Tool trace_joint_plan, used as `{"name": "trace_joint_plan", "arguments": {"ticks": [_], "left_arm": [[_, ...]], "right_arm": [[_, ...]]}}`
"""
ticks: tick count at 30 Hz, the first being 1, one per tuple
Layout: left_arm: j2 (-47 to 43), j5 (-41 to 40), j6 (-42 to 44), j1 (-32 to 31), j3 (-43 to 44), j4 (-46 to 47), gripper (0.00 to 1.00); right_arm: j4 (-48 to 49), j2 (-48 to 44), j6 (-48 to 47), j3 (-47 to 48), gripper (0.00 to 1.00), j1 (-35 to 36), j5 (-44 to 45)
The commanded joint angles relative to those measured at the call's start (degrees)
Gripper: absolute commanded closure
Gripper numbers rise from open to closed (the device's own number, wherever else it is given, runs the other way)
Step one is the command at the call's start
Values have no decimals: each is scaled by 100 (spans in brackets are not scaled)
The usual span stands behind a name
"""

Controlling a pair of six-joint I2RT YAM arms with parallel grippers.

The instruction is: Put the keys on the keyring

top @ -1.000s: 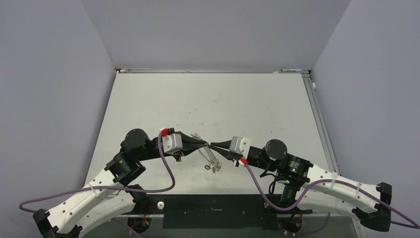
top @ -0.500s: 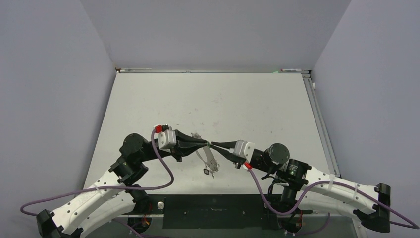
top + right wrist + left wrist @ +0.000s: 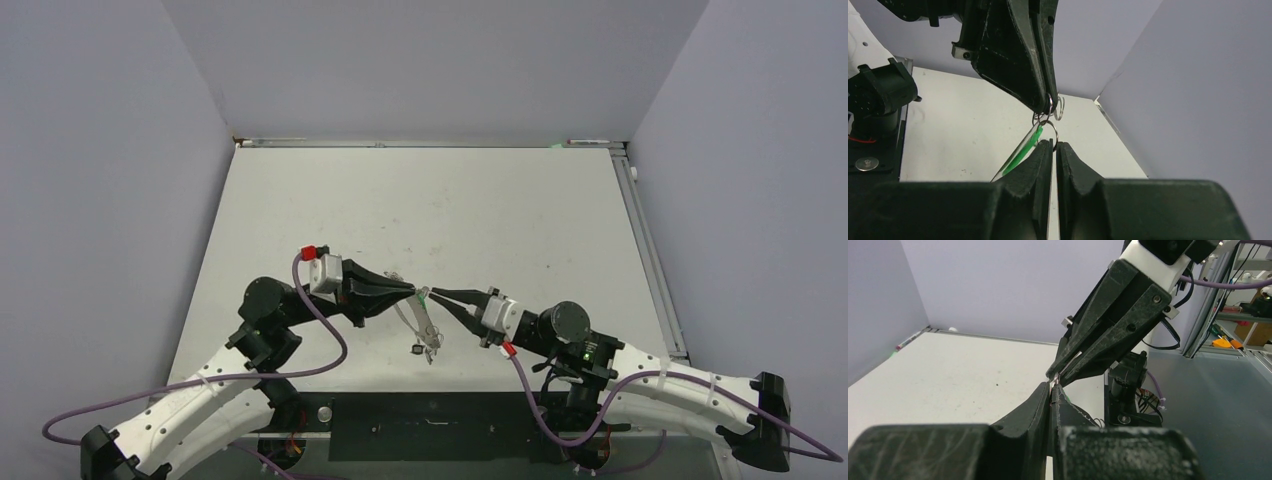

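The two arms meet nose to nose low in the middle of the overhead view, well above the pale tabletop (image 3: 450, 200). The left end effector (image 3: 416, 291) comes in from the left with its fingers pinched tight. It grips the top of the keyring (image 3: 412, 318), whose flat pale strap hangs down and to the right below the tips. A couple of dark-headed keys (image 3: 418, 349) dangle at the bottom of the strap, well above the tabletop.

The right end effector (image 3: 434, 293) points in from the right, almost touching the other one. It is nearly shut, on the green key (image 3: 1023, 150). In the right wrist view that key slants down to the lower left from the nearly closed fingertips (image 3: 1044, 150), with a small silver ring (image 3: 1049, 127) at its upper end. Another small ring (image 3: 1058, 108) sits right at the tip of the left end effector above it.
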Motion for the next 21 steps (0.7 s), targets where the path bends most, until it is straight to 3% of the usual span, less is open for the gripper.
{"name": "trace_joint_plan", "arguments": {"ticks": [1, 4, 10, 21], "left_arm": [[-187, -22, -278, 181, 257, 1329, 100], [-208, 18, -193, 190, 270, 1214, 100], [-220, 183, 44, 190, 320, 895, 100], [-172, 888, 338, 201, 360, 591, 100]], "right_arm": [[-444, 148, -151, 50, 88, -56, 355], [-658, 230, -96, 191, 81, -59, 266], [-853, 134, -62, 362, 75, -59, 68], [-1281, -207, 196, 685, 73, -56, -291]]}}
